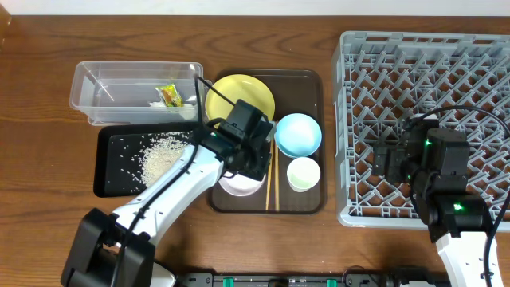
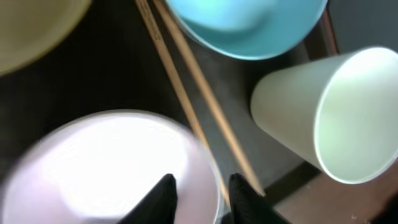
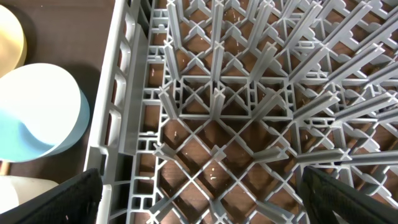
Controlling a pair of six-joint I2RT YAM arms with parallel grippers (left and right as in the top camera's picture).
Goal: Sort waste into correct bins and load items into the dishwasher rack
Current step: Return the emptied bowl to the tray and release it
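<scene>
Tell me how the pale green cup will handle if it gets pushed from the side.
The cup stands upright and empty on the tray and looks taller than wide, so a high push would likely tip it. Once tipped, its round tapered wall would probably roll in a curve. It looks thin and light.

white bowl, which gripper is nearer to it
Left. The left gripper hovers above the rim of the round white bowl; the right gripper hangs apart over the grey plastic dishwasher rack.

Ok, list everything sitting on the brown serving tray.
On the brown tray: yellow plate, light blue bowl, pale green cup, wooden chopsticks. The white bowl is mostly covered by the left pincer overhead; its contents are too blurred to tell.
</scene>
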